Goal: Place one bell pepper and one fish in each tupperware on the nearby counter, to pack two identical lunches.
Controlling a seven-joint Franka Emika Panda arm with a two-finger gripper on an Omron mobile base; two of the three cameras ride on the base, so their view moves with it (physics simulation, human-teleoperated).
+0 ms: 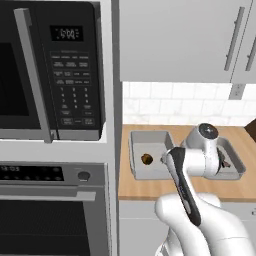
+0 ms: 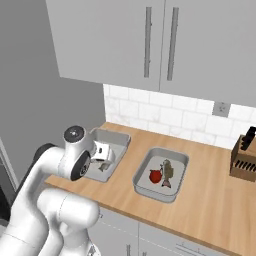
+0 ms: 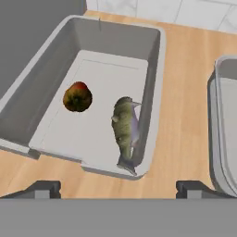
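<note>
Tupperware (image 3: 155,69) holding pepper (image 3: 77,96), fish (image 3: 126,129) against right wall

A bell pepper (image 3: 77,96) and a fish (image 3: 125,130) lie apart in the tupperware (image 3: 34,66) on the counter (image 3: 185,106).

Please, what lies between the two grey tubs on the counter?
Nothing: in the right base view only bare wooden counter lies between the left tub and the right tub. The hand view shows the same bare strip.
</note>
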